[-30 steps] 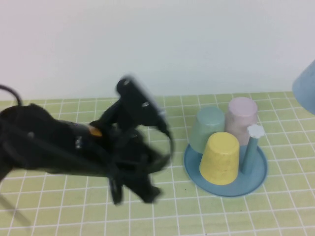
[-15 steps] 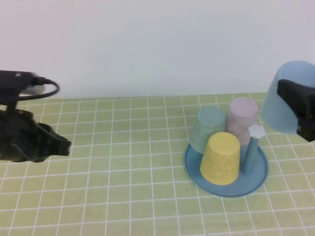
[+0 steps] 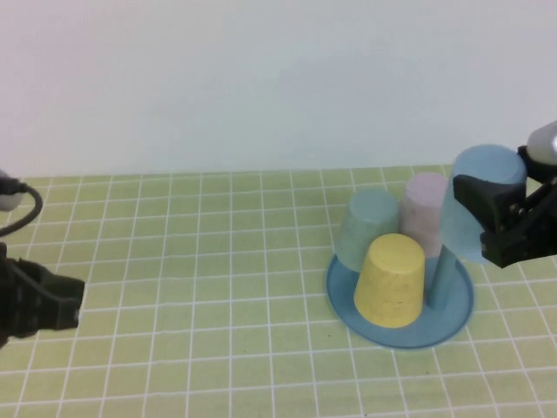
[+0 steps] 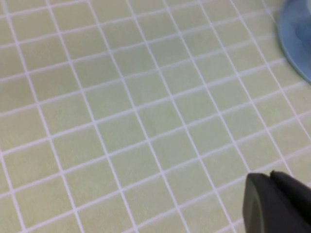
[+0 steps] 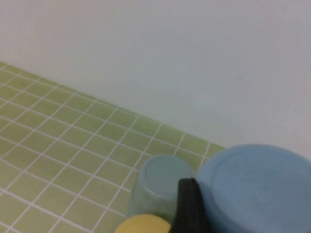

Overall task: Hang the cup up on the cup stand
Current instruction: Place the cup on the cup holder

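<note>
The light blue cup (image 3: 477,174) hangs upside-down in the air, with my right gripper (image 3: 486,223) shut on its side. It sits over the right part of the cup stand (image 3: 400,335), above a teal peg (image 3: 439,280) whose top is hidden behind it. In the right wrist view the cup (image 5: 257,189) fills the lower corner beside one black finger (image 5: 189,206). My left gripper (image 3: 52,300) is far to the left, high over the table and shut on nothing; its closed fingertips (image 4: 269,194) show in the left wrist view.
Three upturned cups stand on the stand: a teal-green one (image 3: 370,226), a pink one (image 3: 425,207) and a yellow one (image 3: 390,279) in front. The stand's rim (image 4: 297,46) shows in the left wrist view. The green tiled tablecloth (image 3: 218,287) ends at a white wall.
The left arm has drawn back from the middle to the far left edge. The right gripper has carried the cup in from the right and down over the stand's right peg.
</note>
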Controlling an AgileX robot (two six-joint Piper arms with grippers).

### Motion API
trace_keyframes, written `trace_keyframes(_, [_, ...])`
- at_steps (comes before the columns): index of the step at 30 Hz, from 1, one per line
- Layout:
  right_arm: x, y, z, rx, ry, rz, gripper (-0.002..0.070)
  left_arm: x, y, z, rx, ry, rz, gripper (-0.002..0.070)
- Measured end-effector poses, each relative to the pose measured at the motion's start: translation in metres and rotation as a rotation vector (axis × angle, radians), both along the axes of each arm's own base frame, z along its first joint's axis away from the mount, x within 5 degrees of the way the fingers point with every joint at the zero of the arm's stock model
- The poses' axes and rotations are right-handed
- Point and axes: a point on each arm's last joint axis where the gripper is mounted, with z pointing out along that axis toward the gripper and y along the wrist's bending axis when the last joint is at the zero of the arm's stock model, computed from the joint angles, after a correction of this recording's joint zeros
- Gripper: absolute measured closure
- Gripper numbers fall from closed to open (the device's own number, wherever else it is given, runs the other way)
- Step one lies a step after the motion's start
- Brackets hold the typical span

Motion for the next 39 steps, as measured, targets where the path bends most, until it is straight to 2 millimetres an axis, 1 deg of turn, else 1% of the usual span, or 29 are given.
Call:
trace_keyframes(6, [0.006,0.004,-0.009,-0.031,0.025,0.017,0.0169,-0.016,-0.001,0.008,-0.001,-0.023,-0.018,0.0676])
trace_keyframes(10, [0.013,0.008,-0.022,-0.07,0.059,0.024,0.0169,-0.023,-0.002,0.011,-0.003,-0.015,-0.038,0.0676])
trace_keyframes(14, [0.021,0.013,-0.034,-0.121,0.087,0.038,0.0169,-0.027,-0.003,0.009,-0.004,0.019,-0.062,0.0676])
trace_keyframes(18, [0.029,0.016,-0.026,-0.12,0.061,0.033,0.0169,-0.03,-0.004,0.008,-0.006,0.05,-0.081,0.0676])
trace_keyframes(22, [0.035,0.017,-0.009,-0.105,0.016,0.008,0.0169,-0.03,-0.004,0.007,-0.006,0.051,-0.082,0.0676])
trace_keyframes(25, [0.038,0.017,-0.009,-0.112,0.014,-0.011,0.0169,-0.03,-0.004,0.008,-0.008,0.051,-0.082,0.0676])
trace_keyframes(29, [0.044,0.02,-0.021,-0.139,0.047,-0.016,0.0169,-0.03,-0.004,0.008,-0.008,0.052,-0.083,0.0676])
trace_keyframes(39, [0.063,0.03,-0.065,-0.229,0.166,0.0,0.0169,-0.032,-0.005,0.006,-0.014,0.081,-0.091,0.0676])
